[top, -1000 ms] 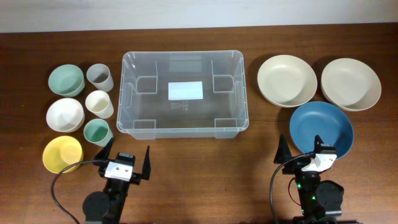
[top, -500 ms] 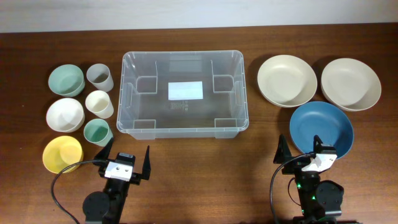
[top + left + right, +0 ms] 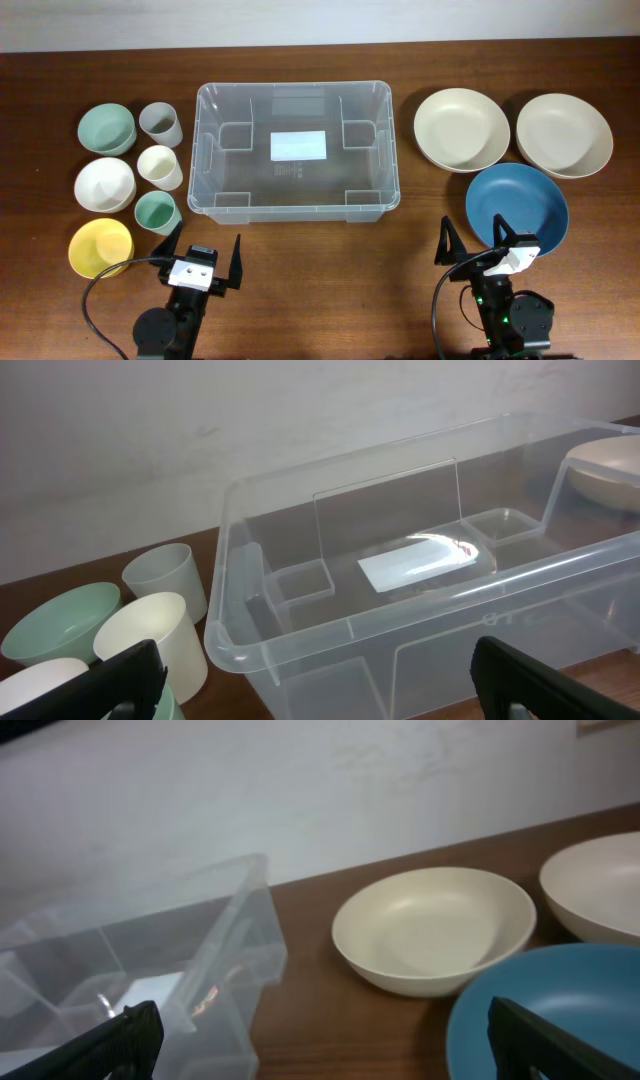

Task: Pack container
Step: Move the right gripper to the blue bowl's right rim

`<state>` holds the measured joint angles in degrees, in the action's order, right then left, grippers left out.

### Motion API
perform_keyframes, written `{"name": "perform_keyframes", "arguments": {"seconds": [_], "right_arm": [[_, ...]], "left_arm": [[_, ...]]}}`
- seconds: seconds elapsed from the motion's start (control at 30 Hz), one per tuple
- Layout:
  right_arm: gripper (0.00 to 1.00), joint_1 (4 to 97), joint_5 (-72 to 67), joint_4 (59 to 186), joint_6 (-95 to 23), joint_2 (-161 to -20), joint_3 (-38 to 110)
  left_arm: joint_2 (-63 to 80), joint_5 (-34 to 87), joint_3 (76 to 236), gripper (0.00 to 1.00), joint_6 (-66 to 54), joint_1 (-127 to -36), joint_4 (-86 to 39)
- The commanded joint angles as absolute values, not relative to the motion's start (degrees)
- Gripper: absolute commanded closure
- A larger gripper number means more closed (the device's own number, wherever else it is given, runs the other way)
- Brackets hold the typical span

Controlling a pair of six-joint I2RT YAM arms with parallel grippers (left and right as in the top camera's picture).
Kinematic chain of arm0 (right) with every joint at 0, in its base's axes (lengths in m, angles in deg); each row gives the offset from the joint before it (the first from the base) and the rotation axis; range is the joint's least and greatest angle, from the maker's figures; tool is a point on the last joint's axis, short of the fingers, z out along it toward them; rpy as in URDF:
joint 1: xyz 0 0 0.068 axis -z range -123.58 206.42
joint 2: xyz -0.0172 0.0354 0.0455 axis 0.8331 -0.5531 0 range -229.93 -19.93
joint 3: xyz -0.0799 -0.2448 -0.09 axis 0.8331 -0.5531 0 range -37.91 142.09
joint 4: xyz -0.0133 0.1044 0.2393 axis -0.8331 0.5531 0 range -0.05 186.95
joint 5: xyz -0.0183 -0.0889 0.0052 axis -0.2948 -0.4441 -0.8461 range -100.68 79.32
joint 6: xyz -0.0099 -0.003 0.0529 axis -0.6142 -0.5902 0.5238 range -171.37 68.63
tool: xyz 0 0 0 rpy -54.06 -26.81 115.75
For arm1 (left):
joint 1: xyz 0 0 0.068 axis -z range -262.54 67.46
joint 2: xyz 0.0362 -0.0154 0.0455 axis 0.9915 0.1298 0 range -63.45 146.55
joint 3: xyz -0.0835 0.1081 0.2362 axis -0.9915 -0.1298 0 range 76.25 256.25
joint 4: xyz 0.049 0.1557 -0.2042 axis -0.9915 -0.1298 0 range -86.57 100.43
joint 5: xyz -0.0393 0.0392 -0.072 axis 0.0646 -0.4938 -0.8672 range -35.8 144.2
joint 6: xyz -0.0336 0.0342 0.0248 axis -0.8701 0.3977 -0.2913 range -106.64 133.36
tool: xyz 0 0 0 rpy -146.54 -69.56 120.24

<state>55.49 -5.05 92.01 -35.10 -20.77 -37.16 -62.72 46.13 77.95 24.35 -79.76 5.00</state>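
Observation:
The clear plastic container (image 3: 212, 150) stands empty at the table's middle, a white label on its base; it also shows in the left wrist view (image 3: 300, 640) and the right wrist view (image 3: 215, 970). Left of it are a green bowl (image 3: 107, 129), white bowl (image 3: 104, 185), yellow bowl (image 3: 100, 247), grey cup (image 3: 160, 124), cream cup (image 3: 160, 167) and green cup (image 3: 157, 213). Right of it are two cream bowls (image 3: 461, 129) (image 3: 563, 135) and a blue bowl (image 3: 517, 205). My left gripper (image 3: 204, 258) is open and empty near the front edge. My right gripper (image 3: 474, 240) is open and empty beside the blue bowl.
A pale wall runs behind the table's far edge. Black cables loop beside both arm bases at the front edge.
My right gripper has turned slightly to the left. The left arm and all the dishes have not moved.

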Motion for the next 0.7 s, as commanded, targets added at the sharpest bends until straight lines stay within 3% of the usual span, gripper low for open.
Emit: {"name": "perform_keyframes", "arguments": {"seconds": [0.0, 0.13, 0.37, 0.67], "right_arm": [[0.02, 54.92, -3.69, 91.71, -34.40, -20.62, -33.83], [0.01, 54.92, -7.32, 95.62, -34.83, -22.23, -25.62], [0.01, 54.92, -23.78, 122.98, -24.41, -35.83, -5.05], [0.01, 54.92, -19.23, 143.86, -23.45, -54.39, 14.25]], "left_arm": [[-63.15, 46.56, 77.44, 0.00, 25.05, -79.76, 5.02], [-63.15, 46.56, 77.44, 0.00, 25.05, -79.76, 5.02], [-63.15, 46.56, 77.44, 0.00, 25.05, -79.76, 5.02], [-63.15, 46.56, 77.44, 0.00, 25.05, -79.76, 5.02]]}}
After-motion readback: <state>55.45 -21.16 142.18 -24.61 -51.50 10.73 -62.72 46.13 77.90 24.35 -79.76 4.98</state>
